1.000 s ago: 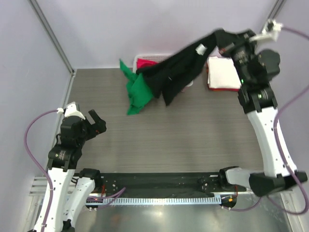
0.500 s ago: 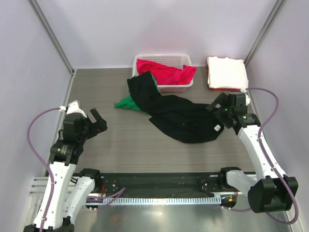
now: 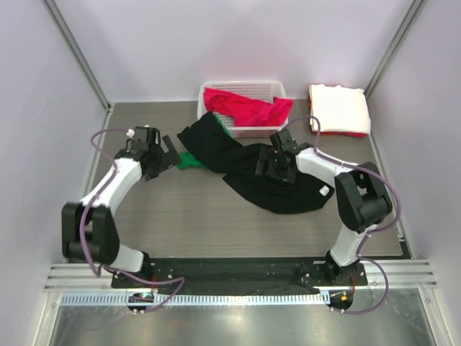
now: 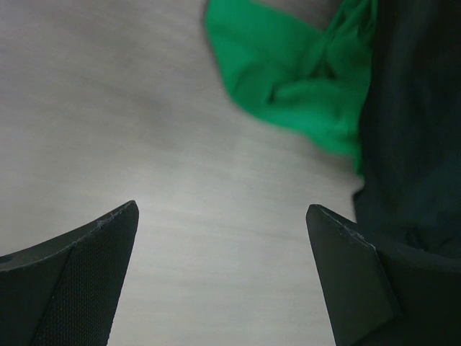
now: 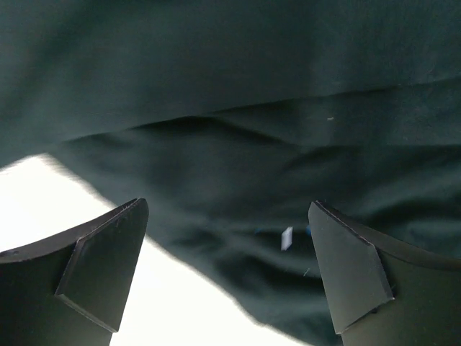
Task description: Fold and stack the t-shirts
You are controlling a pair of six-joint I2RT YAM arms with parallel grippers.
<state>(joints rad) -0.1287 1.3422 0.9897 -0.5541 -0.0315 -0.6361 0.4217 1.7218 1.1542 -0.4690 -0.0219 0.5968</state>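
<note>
The black t-shirt [image 3: 268,182] lies crumpled across the middle of the table, one end reaching up to the basket. A bit of the green t-shirt [image 3: 189,160] pokes out from under its left end. My left gripper [image 3: 173,151] is open just left of that green cloth [image 4: 302,94], with bare table between its fingers. The right gripper [image 3: 272,164] hovers open low over the black t-shirt [image 5: 252,108], holding nothing; a small white tag [image 5: 286,238] shows on the cloth. A red t-shirt [image 3: 245,107] fills the basket. A folded white t-shirt [image 3: 338,107] sits at the back right.
The white lattice basket [image 3: 241,132] stands at the back centre against the wall. A red layer [image 3: 349,133] shows under the folded white pile. Purple walls and metal posts close in the table on three sides.
The right gripper opened and let the black t-shirt drop from the air onto the table, then came down over it. My left arm swung up from the near left to the green cloth.
</note>
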